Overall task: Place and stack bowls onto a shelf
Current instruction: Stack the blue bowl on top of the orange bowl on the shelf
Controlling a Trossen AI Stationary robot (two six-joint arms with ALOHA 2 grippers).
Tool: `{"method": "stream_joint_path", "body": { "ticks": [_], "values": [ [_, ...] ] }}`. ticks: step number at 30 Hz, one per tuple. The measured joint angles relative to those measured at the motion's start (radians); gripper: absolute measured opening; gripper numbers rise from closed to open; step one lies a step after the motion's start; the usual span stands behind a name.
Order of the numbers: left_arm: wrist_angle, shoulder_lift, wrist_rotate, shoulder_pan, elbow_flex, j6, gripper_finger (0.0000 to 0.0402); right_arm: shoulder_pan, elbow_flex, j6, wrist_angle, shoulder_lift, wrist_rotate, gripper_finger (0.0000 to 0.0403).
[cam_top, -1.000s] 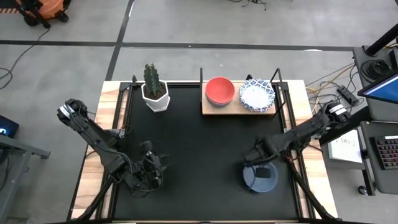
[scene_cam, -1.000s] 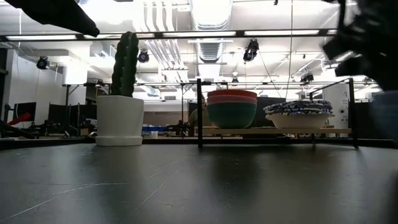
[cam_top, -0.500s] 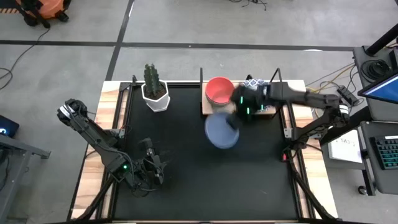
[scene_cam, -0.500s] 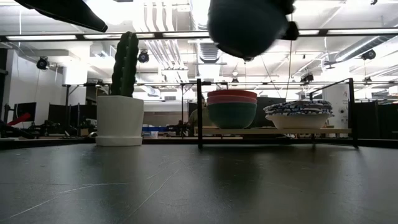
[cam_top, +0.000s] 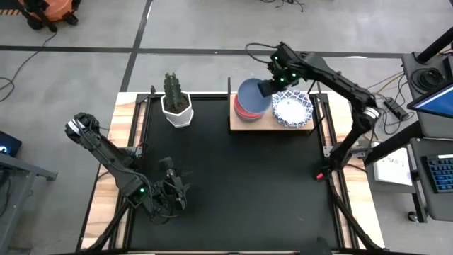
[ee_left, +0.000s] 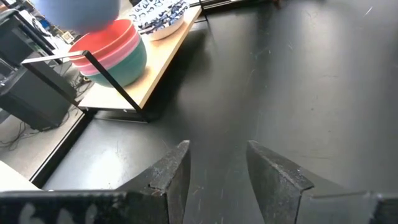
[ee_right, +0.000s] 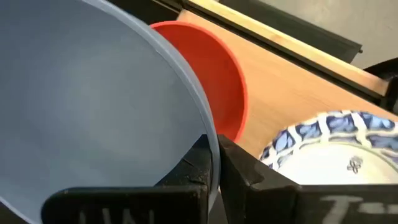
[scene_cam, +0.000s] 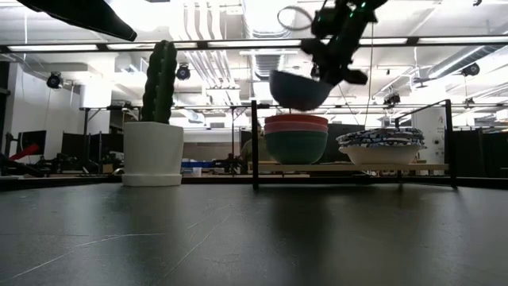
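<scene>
- A cactus pot (cam_top: pixel 176 107) stands at the far left part of the black tabletop (cam_top: pixel 226 184), at about 11 o'clock from the tabletop's middle in the high view, well apart from the shelf (cam_top: pixel 271 122).
- The shelf sits at the far edge, at about 1 o'clock from the middle; thin black posts (scene_cam: pixel 254 143) rise at its corners, and one stands just beside the stack of plain bowls on the cactus side.
- On the shelf's left half is a stack of plain bowls: red bowl (scene_cam: pixel 295 120) on top, pink bowl (scene_cam: pixel 295 127) under it, green bowl (scene_cam: pixel 295 148) at the bottom.
- On the shelf's right half lies the stack of white bowls with blue patterned rims (cam_top: pixel 292 108), just beside the plain stack.
- The right gripper (cam_top: pixel 266 86) is clenched on the rim of the blue bowl (cam_top: pixel 252 95), one finger inside and one outside.
- The blue bowl hangs in the air above the red bowl, tilted, apart from it in the low view; the gripper is at about 2 o'clock from the bowl in the high view.
- The left gripper (ee_left: pixel 214 174) rests low at the near left of the tabletop, at about 8 o'clock, fingers parted and holding nothing.
</scene>
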Motion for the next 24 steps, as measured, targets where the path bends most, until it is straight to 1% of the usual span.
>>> {"method": "stream_joint_path", "body": {
  "ticks": [6, 15, 19, 24],
  "values": [
    [0.0, 0.0, 0.0, 0.0, 0.0, -0.009, 0.0139, -0.018, 0.057, -0.027, -0.025, 0.111, -0.008, 0.0011],
    [0.002, 0.0, 0.0, 0.0, 0.0, -0.011, 0.0139, -0.018, 0.127, -0.052, -0.044, 0.178, -0.008, 0.0013],
    [0.003, 0.0, 0.0, 0.0, 0.0, -0.011, 0.0139, -0.018, 0.133, -0.059, -0.042, 0.179, -0.008, 0.003],
    [0.003, 0.0, 0.0, 0.0, 0.0, -0.011, 0.0139, -0.018, 0.132, -0.061, -0.046, 0.179, -0.007, 0.0067]
  ]
}}
